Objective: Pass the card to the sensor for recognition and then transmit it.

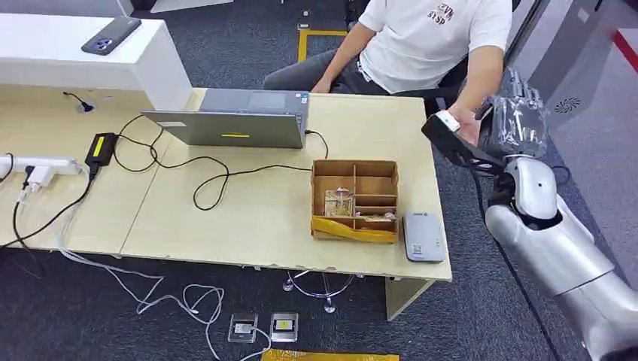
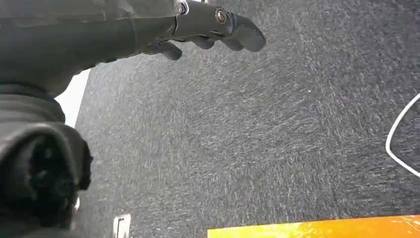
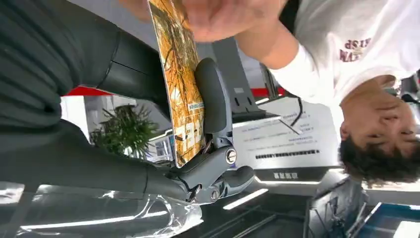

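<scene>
Right hand (image 3: 198, 148): raised beyond the table's right end, pinching the card between grey thumb and dark fingers.
Card (image 3: 184, 94): thin, flat, glossy orange print; person's hand (image 3: 223, 17) on its far end.
Left hand (image 2: 208, 29): hanging over grey carpet, fingers loosely curled, holding nothing.
Sensor (image 1: 423, 236): smooth grey slab beside cardboard box (image 1: 354, 199).
</scene>
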You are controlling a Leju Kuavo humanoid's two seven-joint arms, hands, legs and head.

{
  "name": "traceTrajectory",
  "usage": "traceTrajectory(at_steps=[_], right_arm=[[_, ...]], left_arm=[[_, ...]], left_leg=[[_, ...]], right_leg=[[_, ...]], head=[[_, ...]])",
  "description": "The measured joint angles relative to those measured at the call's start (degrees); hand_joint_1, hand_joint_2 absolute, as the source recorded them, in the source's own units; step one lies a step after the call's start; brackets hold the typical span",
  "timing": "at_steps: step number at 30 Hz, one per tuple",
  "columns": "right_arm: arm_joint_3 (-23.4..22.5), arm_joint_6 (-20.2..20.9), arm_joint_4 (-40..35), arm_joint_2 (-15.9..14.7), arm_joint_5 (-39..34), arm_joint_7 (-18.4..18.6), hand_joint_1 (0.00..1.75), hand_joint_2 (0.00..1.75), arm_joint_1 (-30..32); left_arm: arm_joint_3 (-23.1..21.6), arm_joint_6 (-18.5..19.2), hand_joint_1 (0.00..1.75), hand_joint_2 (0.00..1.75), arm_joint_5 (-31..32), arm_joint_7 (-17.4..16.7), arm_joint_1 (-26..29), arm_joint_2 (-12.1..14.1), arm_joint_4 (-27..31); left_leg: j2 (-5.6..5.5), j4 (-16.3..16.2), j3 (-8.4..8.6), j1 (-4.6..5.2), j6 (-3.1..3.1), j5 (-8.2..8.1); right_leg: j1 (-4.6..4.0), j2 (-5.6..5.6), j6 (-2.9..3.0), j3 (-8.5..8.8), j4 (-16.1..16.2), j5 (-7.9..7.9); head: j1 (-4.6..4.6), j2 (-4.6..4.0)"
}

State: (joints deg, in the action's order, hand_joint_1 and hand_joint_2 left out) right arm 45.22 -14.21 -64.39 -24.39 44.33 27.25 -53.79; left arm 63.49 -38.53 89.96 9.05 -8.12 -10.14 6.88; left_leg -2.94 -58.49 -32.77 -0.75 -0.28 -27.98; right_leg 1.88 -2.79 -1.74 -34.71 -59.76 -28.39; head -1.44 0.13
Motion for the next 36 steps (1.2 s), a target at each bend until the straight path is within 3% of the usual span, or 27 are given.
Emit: traceTrajectory(at_steps=[10, 16, 17, 23, 31, 36], right_arm=[[3.3, -0.1, 7.9, 4.5, -0.2, -0.4, 1.75, 1.75, -4.9], [4.1, -0.1, 9.8, 5.5, -0.1, -0.4, 1.75, 1.75, -5.4], [4.2, -0.1, 10.2, 5.7, 0.0, -0.3, 0.0, 1.75, -5.5], [5.7, -1.2, 13.1, 6.9, 0.5, 0.5, 0.0, 1.75, -5.8], [6.4, -10.1, 14.6, 6.9, -3.8, -0.9, 0.0, 1.75, -5.1], [6.4, -11.1, 14.5, 6.9, -4.4, -1.1, 0.0, 1.75, -4.8]], left_arm=[[-1.4, 0.0, 0.0, 0.0, 0.0, 0.0, 0.0, 0.2, 0.0], [-1.6, 0.0, 0.0, 0.0, 0.0, 0.0, 0.1, 0.3, 0.0], [-1.7, 0.0, 0.0, 0.0, 0.0, 0.0, 0.1, 0.3, 0.0], [-2.8, 0.0, 0.0, 0.0, 0.0, 0.4, 0.1, 0.4, 0.0], [-3.3, 0.0, 0.0, 0.0, 0.0, 0.4, 0.1, 0.6, 0.0], [-3.4, 0.0, 0.0, 0.0, 0.0, 0.4, 0.1, 0.7, 0.0]], left_leg=[[-0.1, 0.0, -0.03, 0.0, 0.0, 0.02], [-0.09, 0.0, -0.03, 0.0, 0.0, 0.02], [-0.08, 0.0, -0.03, -0.01, 0.0, 0.02], [-0.08, 0.0, 0.01, -0.02, 0.0, 0.02], [-0.01, 0.0, 0.01, -0.01, 0.0, 0.02], [0.02, 0.0, 0.02, -0.02, -0.01, 0.02]], right_leg=[[0.0, 0.08, 0.01, -0.01, 0.0, -0.01], [0.0, 0.07, 0.01, -0.01, 0.0, -0.01], [0.0, 0.08, 0.01, -0.01, 0.0, -0.01], [-0.02, 0.06, 0.01, -0.02, 0.0, -0.01], [-0.01, 0.05, 0.01, -0.03, 0.0, -0.01], [-0.02, 0.04, 0.01, -0.04, 0.0, -0.01]], head=[[0.0, 0.0], [0.0, 0.0], [0.0, 0.0], [0.0, 0.0], [0.0, 0.0], [0.0, 0.0]])
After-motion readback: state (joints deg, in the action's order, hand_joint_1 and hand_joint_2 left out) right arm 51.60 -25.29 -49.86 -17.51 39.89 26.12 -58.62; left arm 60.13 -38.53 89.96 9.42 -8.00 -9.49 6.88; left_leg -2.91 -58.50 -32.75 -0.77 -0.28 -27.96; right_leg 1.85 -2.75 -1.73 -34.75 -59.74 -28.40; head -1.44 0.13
